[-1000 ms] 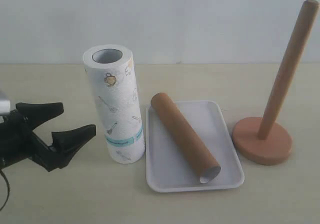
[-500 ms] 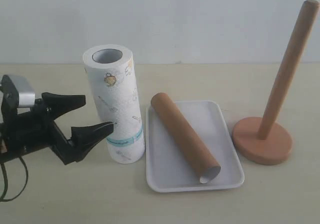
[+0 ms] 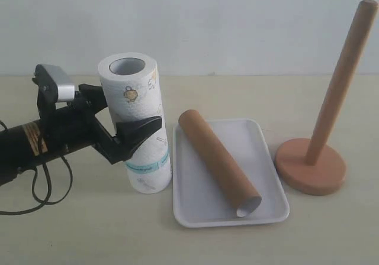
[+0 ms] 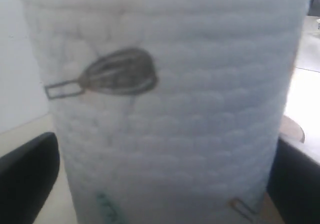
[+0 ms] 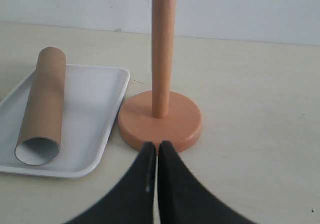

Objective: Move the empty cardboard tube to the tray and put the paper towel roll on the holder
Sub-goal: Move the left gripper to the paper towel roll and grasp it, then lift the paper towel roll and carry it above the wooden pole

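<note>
My left hand (image 3: 129, 116) is open, a finger either side of the paper towel roll (image 3: 145, 164) about halfway up, with no squeeze that I can see. The roll stands upright just beside the tray (image 3: 260, 152). It looks light but squashy, so I'd close gently on its middle.
</note>
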Robot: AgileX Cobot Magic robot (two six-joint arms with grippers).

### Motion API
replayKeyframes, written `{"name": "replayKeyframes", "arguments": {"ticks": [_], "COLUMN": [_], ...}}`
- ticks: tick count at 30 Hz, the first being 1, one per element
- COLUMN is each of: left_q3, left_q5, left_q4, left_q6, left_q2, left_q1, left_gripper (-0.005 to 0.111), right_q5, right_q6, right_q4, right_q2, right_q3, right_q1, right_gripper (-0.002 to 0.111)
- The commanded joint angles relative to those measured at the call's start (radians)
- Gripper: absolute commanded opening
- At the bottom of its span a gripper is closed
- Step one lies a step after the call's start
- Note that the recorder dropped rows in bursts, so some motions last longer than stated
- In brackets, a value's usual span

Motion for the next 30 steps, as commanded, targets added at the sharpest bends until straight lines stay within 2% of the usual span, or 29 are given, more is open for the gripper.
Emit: {"name": "replayKeyframes", "arguments": {"ticks": [1, 3, 8, 12, 17, 20, 23, 24, 26, 30], "left_q3": [-0.014, -0.014, -0.014, -0.015, -0.015, -0.015, -0.037, -0.047, -0.113, -0.256], "left_q5": [-0.010, -0.010, -0.010, -0.010, -0.010, 0.015, 0.026, 0.039, 0.144, 0.282], "left_q4": [-0.024, -0.018, -0.012, 0.001, 0.096, 0.103, 0.097, 0.097, 0.097, 0.069], "left_q6": [0.000, 0.000, 0.004, 0.000, -0.172, -0.279, -0.347, -0.362, -0.366, -0.366], "left_q2": [0.019, 0.019, 0.019, -0.017, -0.286, -0.429, -0.572, -0.589, -0.629, -0.615], "left_q1": [-0.007, -0.007, -0.005, -0.005, -0.005, -0.005, -0.038, -0.054, -0.164, -0.321], "left_gripper": [0.093, 0.074, 0.005, 0.004, 0.004, 0.004, 0.004, 0.004, 0.004, 0.004], "right_q5": [-0.004, -0.004, -0.004, -0.004, -0.004, -0.004, -0.004, -0.004, -0.004, -0.004], "right_q6": [0.001, 0.001, 0.001, 0.001, 0.001, 0.001, 0.001, 0.001, 0.001, 0.001], "right_q4": [-0.007, -0.007, -0.007, -0.007, -0.007, -0.007, -0.007, -0.007, -0.007, -0.007], "right_q2": [-0.003, -0.003, -0.003, -0.003, -0.003, -0.003, -0.003, -0.003, -0.003, -0.003], "right_q3": [-0.001, -0.001, -0.001, -0.001, -0.001, -0.001, -0.001, -0.001, -0.001, -0.001], "right_q1": [-0.003, -0.003, -0.003, -0.003, -0.003, -0.003, -0.003, -0.003, -0.003, -0.003], "right_gripper": [0.001, 0.001, 0.001, 0.001, 0.001, 0.001, 0.001, 0.001, 0.001, 0.001]}}
